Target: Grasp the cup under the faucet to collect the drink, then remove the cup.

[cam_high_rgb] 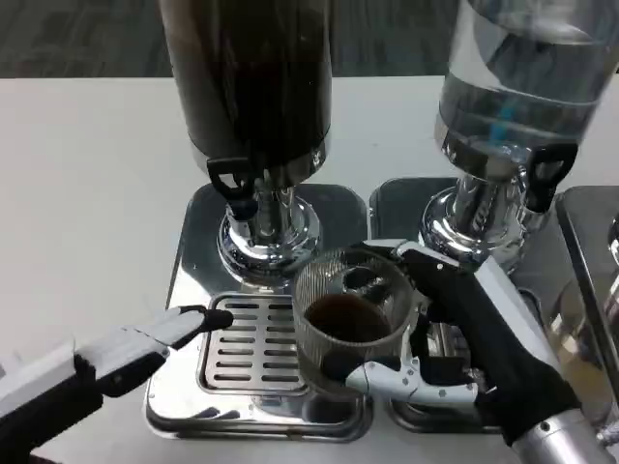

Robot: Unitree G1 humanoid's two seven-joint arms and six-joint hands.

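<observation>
A clear ribbed glass cup with dark drink in its bottom is held above the right part of the drip grille, a little right of and below the black faucet tap of the dark drink dispenser. My right hand grips the cup from the right, one finger curving round its far rim and another under its near side. My left hand hovers above the table at the left, fingers stretched out with the tips near the grille's left edge, holding nothing.
A second dispenser with clear liquid and its own black tap stands at the right on its own steel base. Another steel base shows at the far right edge. White table stretches to the left.
</observation>
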